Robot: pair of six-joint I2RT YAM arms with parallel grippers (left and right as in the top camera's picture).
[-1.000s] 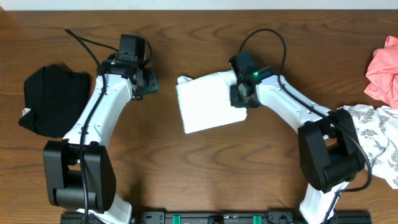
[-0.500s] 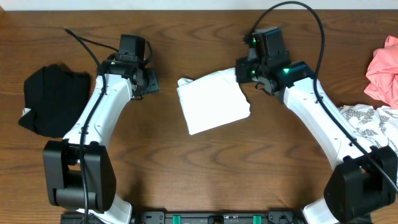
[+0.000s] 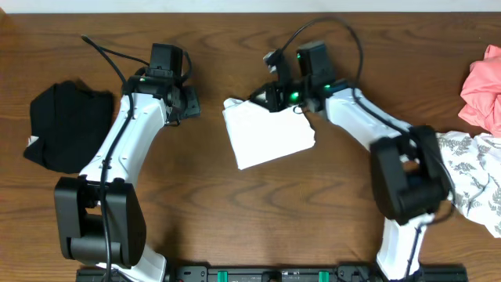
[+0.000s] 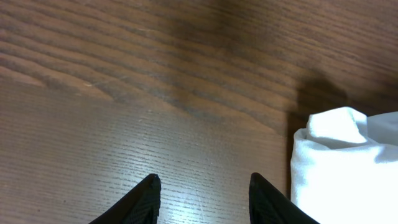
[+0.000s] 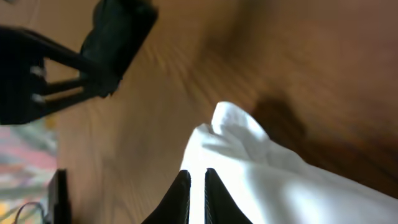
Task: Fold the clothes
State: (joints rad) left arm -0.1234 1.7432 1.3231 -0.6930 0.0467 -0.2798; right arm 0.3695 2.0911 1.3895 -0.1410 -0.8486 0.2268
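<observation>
The clothes in work are a folded white shirt (image 3: 268, 135), lying as a rough square mid-table. It shows at the right edge of the left wrist view (image 4: 345, 171) and under my right fingers (image 5: 273, 177). My right gripper (image 3: 266, 97) (image 5: 198, 175) hovers over the shirt's far left corner, jaws shut with only a thin slit between them and nothing held. Left of the shirt, my left gripper (image 3: 191, 103) (image 4: 202, 182) stands open over bare wood.
A black garment (image 3: 66, 125) lies bunched at the left. A pink garment (image 3: 485, 86) sits at the right edge, with a white leaf-patterned one (image 3: 473, 168) below it, partly under the right arm. The table is brown wood (image 3: 258, 211).
My right arm lifted off the shirt's right edge, swung up and away, then came back left over the shirt's far corner with jaws closed. The left arm has not moved.
</observation>
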